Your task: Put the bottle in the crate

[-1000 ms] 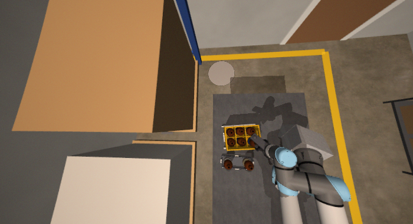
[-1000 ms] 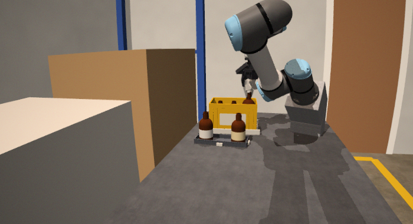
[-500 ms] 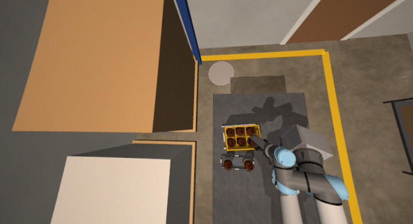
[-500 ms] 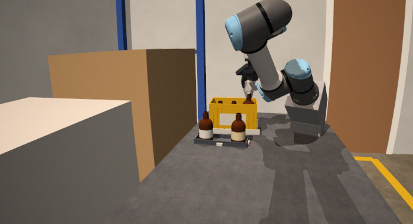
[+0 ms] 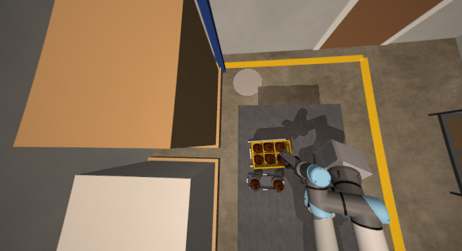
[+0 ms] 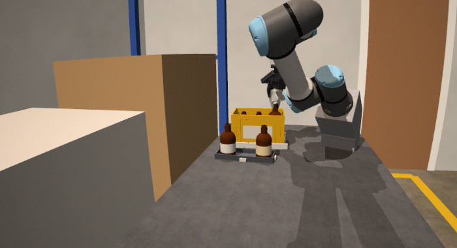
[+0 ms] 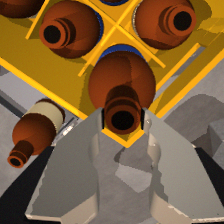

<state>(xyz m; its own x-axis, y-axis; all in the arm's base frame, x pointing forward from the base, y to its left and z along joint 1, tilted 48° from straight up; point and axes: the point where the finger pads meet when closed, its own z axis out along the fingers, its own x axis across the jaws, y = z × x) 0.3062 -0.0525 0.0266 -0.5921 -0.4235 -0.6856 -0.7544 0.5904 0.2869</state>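
The yellow crate (image 5: 270, 152) stands on the grey table with brown bottles in its slots. My gripper (image 7: 122, 109) is shut on the neck of a brown bottle (image 7: 121, 82) that stands upright, low in the crate's near right corner slot; in the side view its top (image 6: 275, 111) rises above the crate (image 6: 258, 125) rim under the gripper (image 6: 275, 102). The grey tray (image 6: 245, 155) in front of the crate holds two upright brown bottles with pale labels (image 6: 227, 139) (image 6: 263, 141). One tray bottle shows in the wrist view (image 7: 34, 131).
A grey block (image 6: 339, 123), the arm's base, stands right of the crate. A tall brown box (image 6: 137, 111) and a pale box (image 6: 65, 173) flank the table's left side. A yellow floor line (image 5: 376, 129) runs along the right.
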